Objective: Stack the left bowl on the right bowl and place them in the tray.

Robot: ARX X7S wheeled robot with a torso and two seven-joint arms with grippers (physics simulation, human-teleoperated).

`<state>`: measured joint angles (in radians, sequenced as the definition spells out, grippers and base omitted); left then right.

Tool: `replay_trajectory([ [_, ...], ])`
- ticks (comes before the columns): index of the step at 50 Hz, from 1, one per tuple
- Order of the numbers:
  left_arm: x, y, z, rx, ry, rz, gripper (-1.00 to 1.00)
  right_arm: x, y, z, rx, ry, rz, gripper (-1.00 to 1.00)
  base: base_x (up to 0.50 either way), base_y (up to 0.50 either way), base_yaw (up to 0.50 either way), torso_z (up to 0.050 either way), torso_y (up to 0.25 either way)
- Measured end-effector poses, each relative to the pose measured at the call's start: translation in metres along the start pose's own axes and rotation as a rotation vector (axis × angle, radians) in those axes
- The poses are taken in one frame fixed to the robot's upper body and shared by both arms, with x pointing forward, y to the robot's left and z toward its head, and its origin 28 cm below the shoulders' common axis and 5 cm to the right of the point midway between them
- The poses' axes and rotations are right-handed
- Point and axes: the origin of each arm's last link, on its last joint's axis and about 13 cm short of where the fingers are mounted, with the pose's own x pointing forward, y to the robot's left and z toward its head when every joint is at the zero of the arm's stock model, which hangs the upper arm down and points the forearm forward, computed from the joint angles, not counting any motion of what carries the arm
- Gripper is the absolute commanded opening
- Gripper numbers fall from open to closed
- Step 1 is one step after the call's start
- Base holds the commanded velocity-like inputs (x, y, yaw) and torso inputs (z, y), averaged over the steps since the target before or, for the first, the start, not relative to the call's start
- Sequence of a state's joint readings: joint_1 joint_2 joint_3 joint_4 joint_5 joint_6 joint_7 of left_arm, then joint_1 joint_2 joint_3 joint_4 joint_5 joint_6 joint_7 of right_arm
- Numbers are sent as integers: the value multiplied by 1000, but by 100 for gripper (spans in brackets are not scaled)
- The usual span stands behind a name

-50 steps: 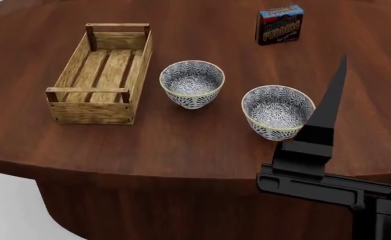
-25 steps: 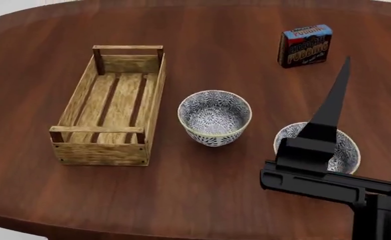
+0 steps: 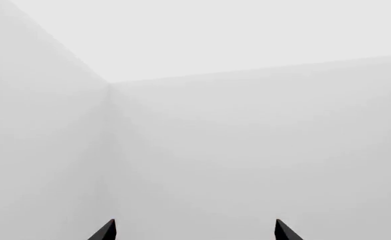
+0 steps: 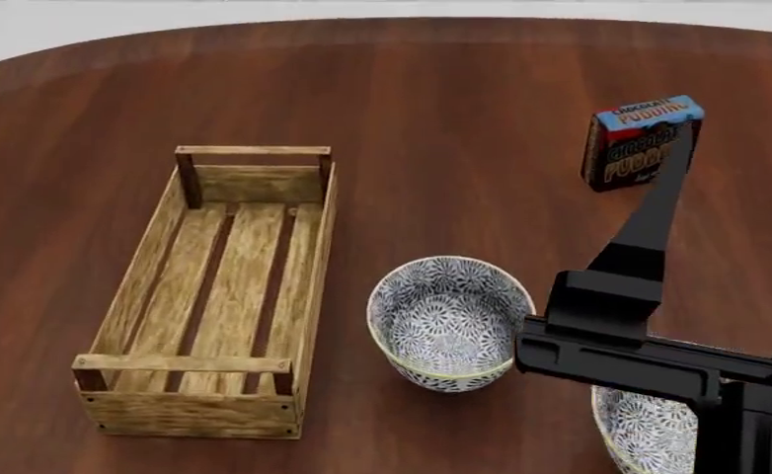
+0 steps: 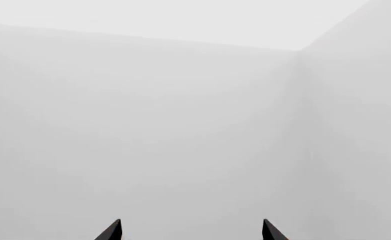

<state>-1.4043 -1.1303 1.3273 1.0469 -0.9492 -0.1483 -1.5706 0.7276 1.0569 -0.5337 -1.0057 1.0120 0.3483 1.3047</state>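
Sitting at the lower right edge of the head view, half hidden behind the black right gripper (image 4: 662, 197), the right bowl (image 4: 650, 430); resting just left of it at lower centre, apart from it, the left bowl (image 4: 449, 322), patterned blue-white. Lying at left on the wooden table (image 4: 465, 109), the tray (image 4: 215, 296), with a chocolate pudding box (image 4: 639, 143) standing at upper right. Showing two spread fingertips (image 5: 112, 231) against blank grey, gripping nothing, the right wrist view; likewise spread and bare, the left gripper (image 3: 194, 231).
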Motion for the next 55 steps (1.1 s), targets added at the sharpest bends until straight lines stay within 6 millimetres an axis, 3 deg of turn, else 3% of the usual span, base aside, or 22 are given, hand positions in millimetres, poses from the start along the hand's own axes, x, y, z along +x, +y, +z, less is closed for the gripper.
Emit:
replay_trajectory([
  [27, -1, 1, -1, 0, -1, 5, 100, -1, -1, 1, -12, 2, 1, 100, 500, 5, 0, 0, 2],
  [39, -1, 3, 0, 1, -5, 8, 100, 1, 2, 2, -28, -2, 13, 100, 488, 322, 0, 0, 1],
  [55, 1, 5, 0, 29, 2, 25, 100, 0, 1, 4, -10, -24, 8, 100, -4, -3, 0, 0, -13],
])
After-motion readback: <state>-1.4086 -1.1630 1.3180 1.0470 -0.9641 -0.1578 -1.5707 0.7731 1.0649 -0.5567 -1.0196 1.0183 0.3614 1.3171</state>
